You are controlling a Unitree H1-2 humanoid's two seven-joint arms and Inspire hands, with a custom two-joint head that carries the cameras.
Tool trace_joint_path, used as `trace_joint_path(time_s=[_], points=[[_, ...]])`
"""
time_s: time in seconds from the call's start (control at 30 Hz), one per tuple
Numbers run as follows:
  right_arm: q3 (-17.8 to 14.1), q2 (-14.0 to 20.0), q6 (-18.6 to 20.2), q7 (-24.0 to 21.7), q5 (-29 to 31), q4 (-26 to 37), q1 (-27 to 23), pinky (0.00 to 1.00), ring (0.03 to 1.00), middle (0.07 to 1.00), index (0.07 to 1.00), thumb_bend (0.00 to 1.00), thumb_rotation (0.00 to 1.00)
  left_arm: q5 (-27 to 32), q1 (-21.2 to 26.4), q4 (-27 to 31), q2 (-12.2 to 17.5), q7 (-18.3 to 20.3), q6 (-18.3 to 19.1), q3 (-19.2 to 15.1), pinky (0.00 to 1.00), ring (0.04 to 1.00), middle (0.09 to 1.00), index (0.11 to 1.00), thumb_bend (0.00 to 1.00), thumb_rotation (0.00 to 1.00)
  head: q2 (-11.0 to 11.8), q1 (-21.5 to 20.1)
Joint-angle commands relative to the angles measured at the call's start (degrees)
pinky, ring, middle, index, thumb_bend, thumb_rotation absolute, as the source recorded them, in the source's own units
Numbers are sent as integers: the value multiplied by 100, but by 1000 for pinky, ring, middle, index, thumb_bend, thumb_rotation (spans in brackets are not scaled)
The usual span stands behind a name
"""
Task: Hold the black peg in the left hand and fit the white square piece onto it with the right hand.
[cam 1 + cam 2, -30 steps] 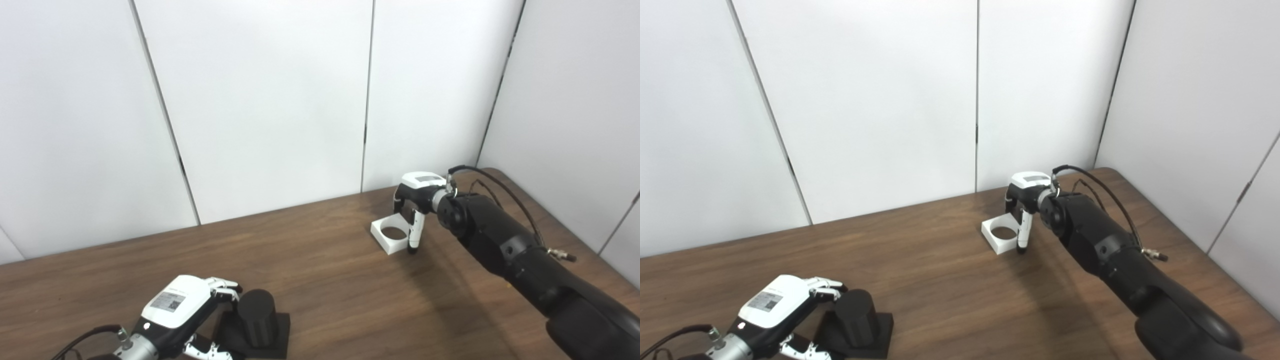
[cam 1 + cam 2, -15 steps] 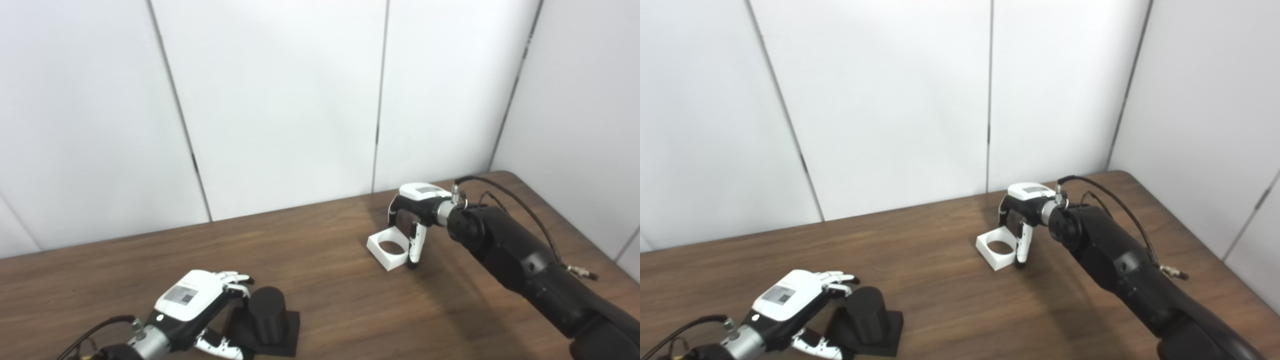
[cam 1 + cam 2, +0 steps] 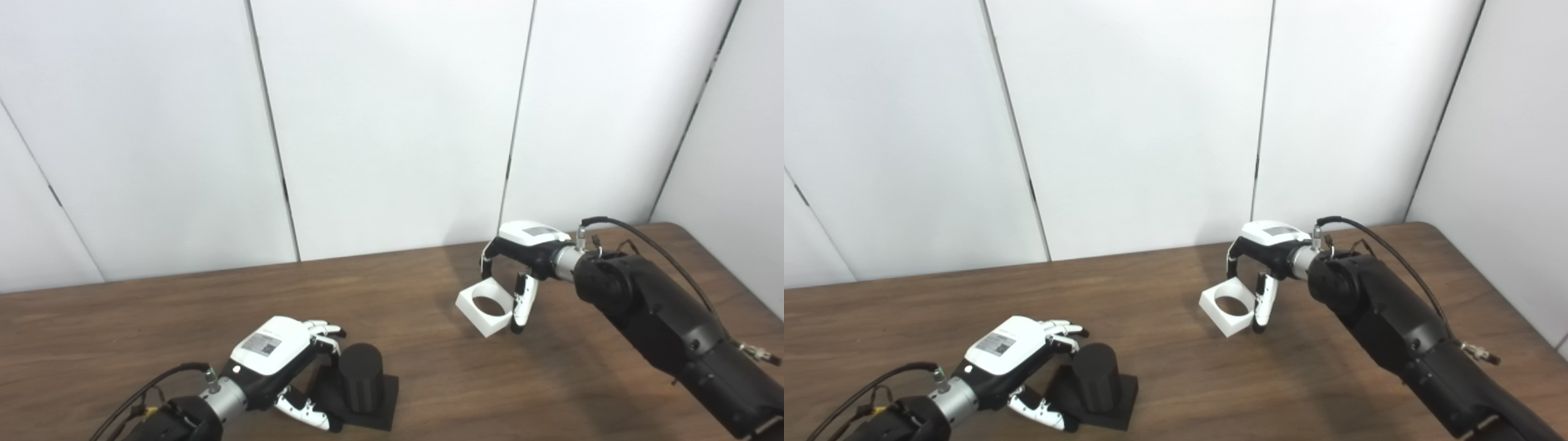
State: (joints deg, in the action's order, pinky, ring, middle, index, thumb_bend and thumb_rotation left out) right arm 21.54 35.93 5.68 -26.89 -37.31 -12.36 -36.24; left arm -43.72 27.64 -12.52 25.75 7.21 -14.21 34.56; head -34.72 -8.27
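1. The table (image 3: 153, 318) looks like dark brown wood with a visible grain and a smooth, faintly sheened top.
2. The peg (image 3: 361, 386) and its base (image 3: 383, 407) are matt black, plastic by the look of them.
3. The square piece (image 3: 484, 303) is plain white, smooth and matt, plastic-like.
4. Both hands, left (image 3: 275, 358) and right (image 3: 520, 263), have glossy white plastic shells over black parts.
5. The right arm (image 3: 661, 318) is black, with a slight sheen.
6. The wall panels (image 3: 392, 122) are smooth, matt white.
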Motion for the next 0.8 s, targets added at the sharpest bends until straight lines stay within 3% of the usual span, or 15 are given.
trace_joint_path(time_s=[0.0,0.5,0.77], points=[[-119,128,-147,-43,25,369,-273,847,871,786,482,520,132,-416,-243,-310,-4,547,26,368,798,882,868,491,523,69,-5,8],[-204,17,-371,-608,410,1626,-314,809,857,793,482,518,134,-429,-206,-345,-116,488,94,388,813,901,872,490,523,70,-193,379],[-270,-186,-169,-892,519,2228,-361,795,865,796,481,518,135,-430,-169,-348,-183,525,160,410,810,896,869,490,522,72,-268,531]])
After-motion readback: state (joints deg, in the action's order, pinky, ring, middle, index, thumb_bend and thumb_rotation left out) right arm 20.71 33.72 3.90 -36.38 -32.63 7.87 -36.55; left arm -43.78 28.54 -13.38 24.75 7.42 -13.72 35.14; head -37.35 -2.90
